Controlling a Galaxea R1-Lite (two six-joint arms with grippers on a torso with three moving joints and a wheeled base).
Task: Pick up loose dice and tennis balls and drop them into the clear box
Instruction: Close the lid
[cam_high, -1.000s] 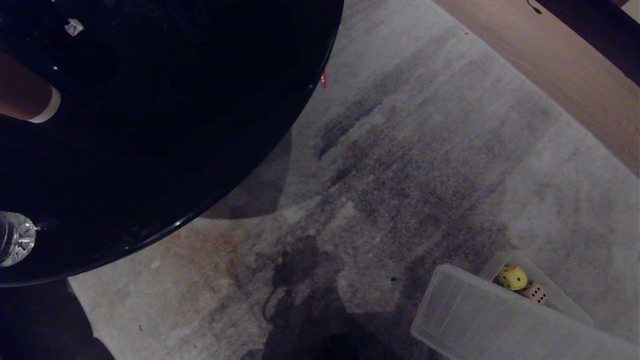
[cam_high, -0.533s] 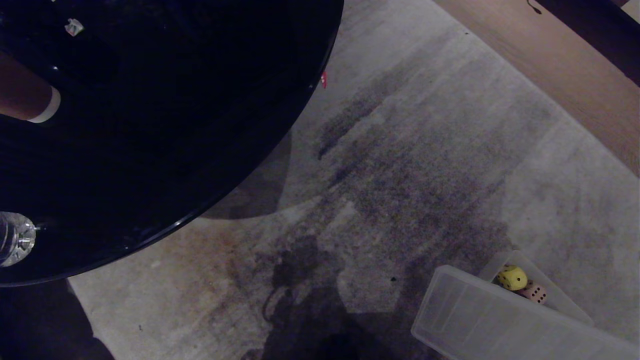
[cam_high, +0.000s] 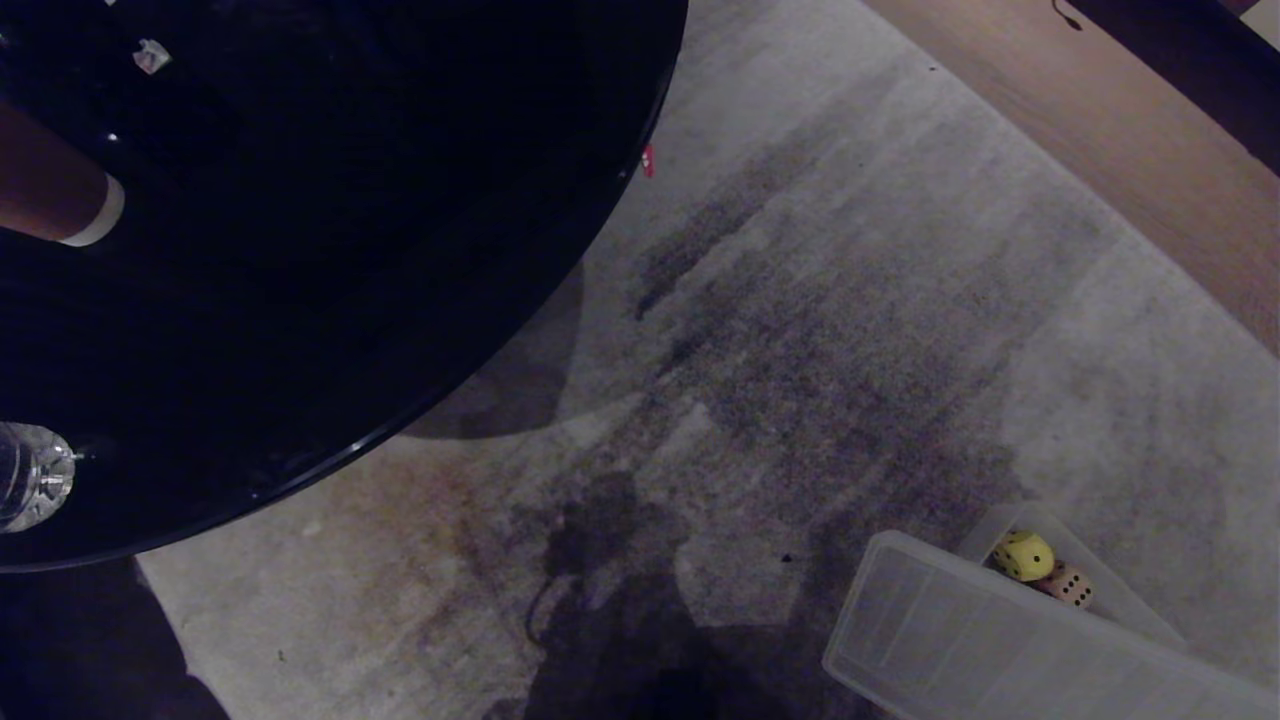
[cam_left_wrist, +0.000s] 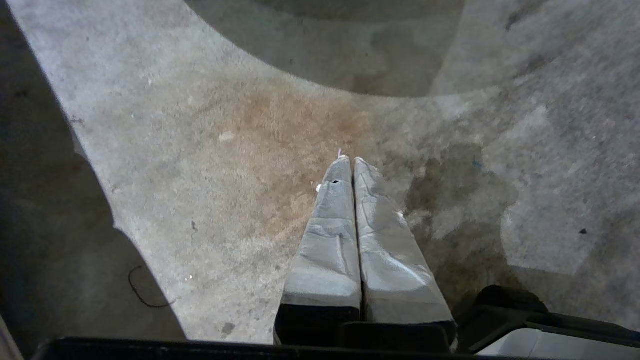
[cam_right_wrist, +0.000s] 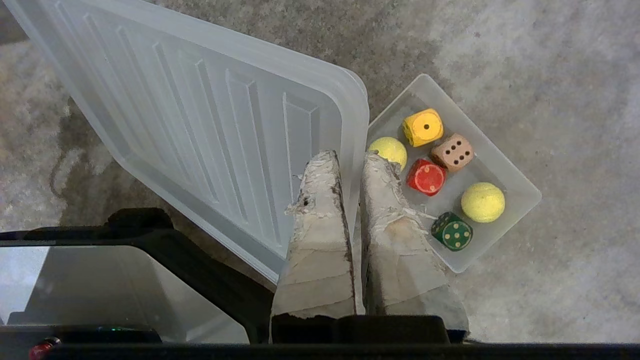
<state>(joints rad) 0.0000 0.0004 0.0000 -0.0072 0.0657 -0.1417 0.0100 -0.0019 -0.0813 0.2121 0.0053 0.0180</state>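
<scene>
The right hand (cam_right_wrist: 350, 162) is pinched narrow on the edge of a flat ribbed lid (cam_right_wrist: 200, 125), one finger on each side of the thin plastic, so the lid hangs tilted over the carpet (cam_right_wrist: 525, 75). Just beside it, on the carpet, sits the clear box (cam_right_wrist: 520, 192). Inside it lie the yellow die (cam_right_wrist: 423, 127), the tan die (cam_right_wrist: 453, 152), the red die (cam_right_wrist: 426, 177) and the dark green die (cam_right_wrist: 452, 232), with one tennis ball (cam_right_wrist: 482, 202) near the green die and the other tennis ball (cam_right_wrist: 388, 150) partly behind the lid's edge. Another red die shows on the carpet at the table's edge, so the collecting isn't done.

The left hand (cam_left_wrist: 348, 162) is pressed closed and empty, held over stained carpet beside a dark round table (cam_high: 300, 250).

The risk I see is the lid: gripped only at its rim, it could slip or swing, knock the box and scatter the contents.
</scene>
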